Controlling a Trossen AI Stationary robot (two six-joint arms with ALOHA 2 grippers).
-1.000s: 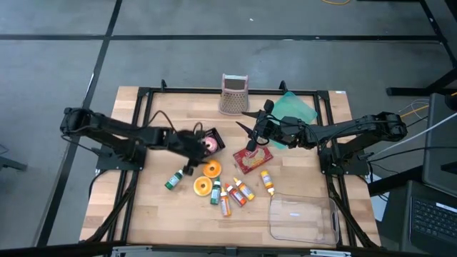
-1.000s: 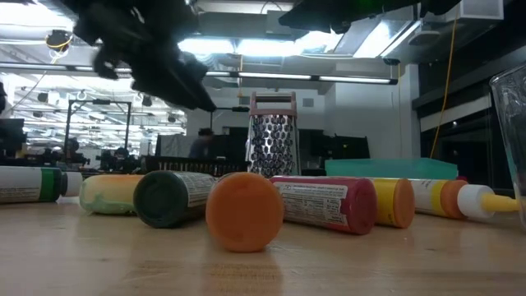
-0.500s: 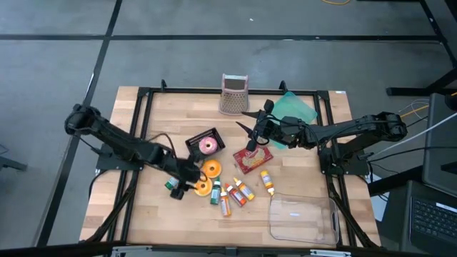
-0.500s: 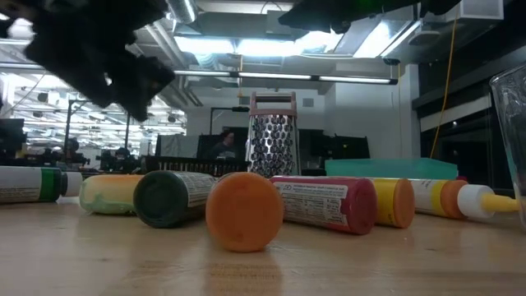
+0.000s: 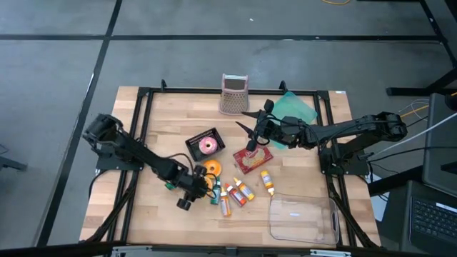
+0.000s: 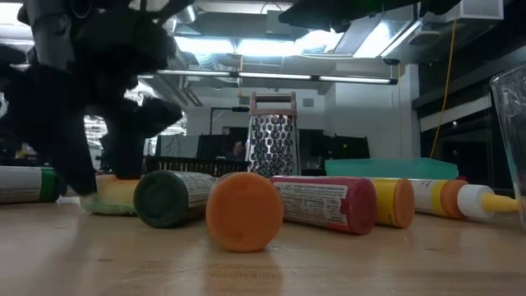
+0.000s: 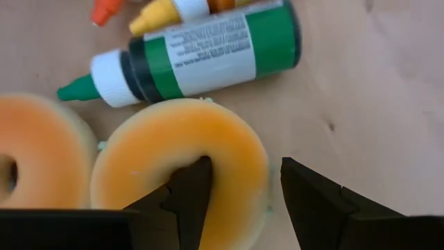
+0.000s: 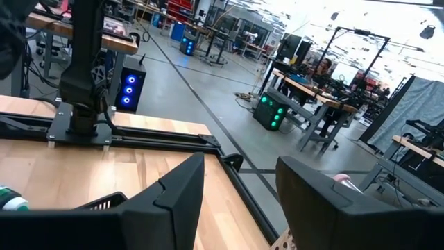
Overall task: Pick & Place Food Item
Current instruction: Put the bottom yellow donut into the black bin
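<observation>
Two orange doughnuts lie flat on the wooden table, one [image 5: 212, 169] farther off and one [image 7: 180, 167] nearer the front edge. My left gripper [image 7: 239, 170] is open and low over the nearer doughnut [image 6: 111, 195]. One finger stands at the doughnut's hole, the other outside its rim. A pink doughnut [image 5: 208, 145] sits in a black basket [image 5: 194, 140]. My right gripper [image 5: 241, 120] is open and hangs level above the table's middle, holding nothing. My left gripper comes slanting down from the table's left at the nearer doughnut, which lies flat on the table. One finger [image 7: 194, 182] is at the hole and the other [image 7: 305, 191] beyond the outer rim. I cannot tell whether either finger touches it.
Several small bottles lie around the doughnuts, among them a green one [image 7: 194, 52] just beyond and another [image 5: 170, 184] beside my left arm. A red packet [image 5: 252, 158], a clear tub [image 5: 303, 218] near the front right, a grater [image 5: 233, 93] and a teal plastic container are also on the table.
My left gripper has swung from beside the black basket toward the table's near edge and gone down to the nearer orange doughnut, tipping more steeply downward. Its fingers have stayed apart.
</observation>
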